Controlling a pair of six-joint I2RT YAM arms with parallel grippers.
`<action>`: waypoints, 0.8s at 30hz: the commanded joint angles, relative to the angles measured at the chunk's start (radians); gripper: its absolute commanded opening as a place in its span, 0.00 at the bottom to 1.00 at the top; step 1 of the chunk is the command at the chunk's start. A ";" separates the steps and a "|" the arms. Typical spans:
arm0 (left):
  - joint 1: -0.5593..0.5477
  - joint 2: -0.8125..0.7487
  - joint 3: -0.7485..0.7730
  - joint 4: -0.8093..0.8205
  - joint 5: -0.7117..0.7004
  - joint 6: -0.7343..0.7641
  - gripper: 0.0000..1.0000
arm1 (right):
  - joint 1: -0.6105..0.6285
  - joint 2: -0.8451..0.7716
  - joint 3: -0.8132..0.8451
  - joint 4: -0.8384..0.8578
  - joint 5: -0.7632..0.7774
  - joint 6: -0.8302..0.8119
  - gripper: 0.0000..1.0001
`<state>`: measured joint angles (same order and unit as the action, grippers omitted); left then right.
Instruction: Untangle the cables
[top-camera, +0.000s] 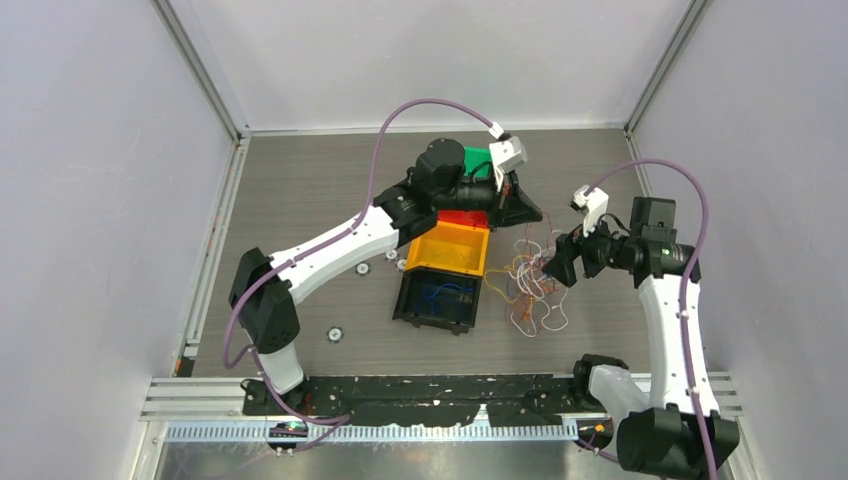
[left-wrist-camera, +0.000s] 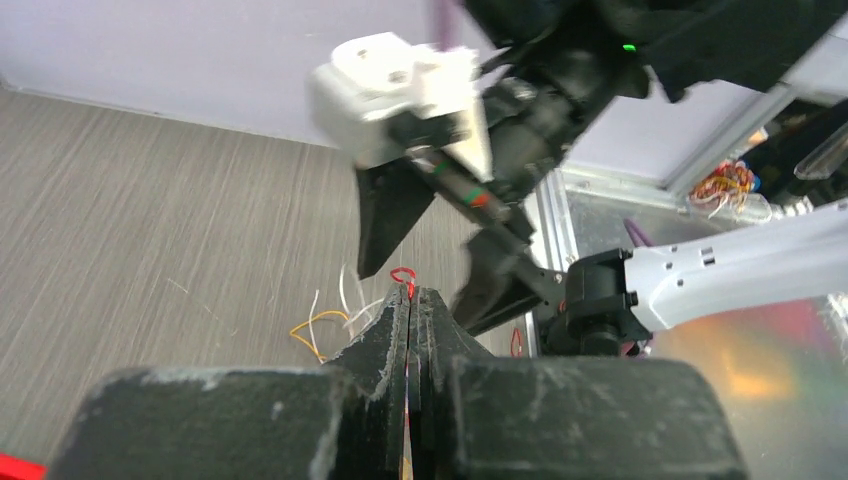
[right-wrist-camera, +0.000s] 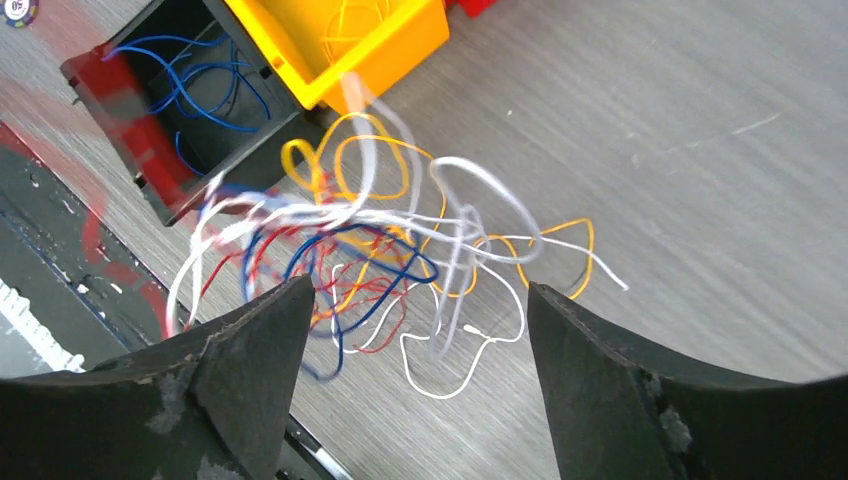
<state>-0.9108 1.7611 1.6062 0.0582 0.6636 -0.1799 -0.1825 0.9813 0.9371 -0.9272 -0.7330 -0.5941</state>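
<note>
Cables (top-camera: 530, 285) tangled beside yellow bin (top-camera: 455, 245) — black bin (top-camera: 436, 322) adjacent.

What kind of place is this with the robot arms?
Likely a robot test booth in a lab: a table closed in by white walls, a left arm and a right arm bolted at its edge, and coloured bins beside tangled cables.

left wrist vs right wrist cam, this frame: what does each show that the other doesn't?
Left wrist only: the left end effector shut on a red wire, with the right arm close ahead.
Right wrist only: the right end effector open above the cable tangle, plus a yellow bin and a black bin holding blue wires.
Both: the grey table and loose orange and white strands from the pile.
</note>
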 joint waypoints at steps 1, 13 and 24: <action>0.015 0.002 0.015 0.111 0.019 -0.093 0.00 | -0.002 -0.082 0.097 -0.065 -0.064 -0.028 0.86; 0.015 0.011 0.027 0.125 0.043 -0.143 0.00 | 0.007 -0.156 -0.020 0.495 -0.033 0.455 0.81; 0.015 0.010 0.082 0.203 0.073 -0.267 0.00 | 0.101 -0.134 -0.278 0.849 0.121 0.591 0.59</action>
<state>-0.8925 1.7809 1.6215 0.1577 0.7013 -0.3901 -0.1059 0.8349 0.7208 -0.2531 -0.6811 -0.0696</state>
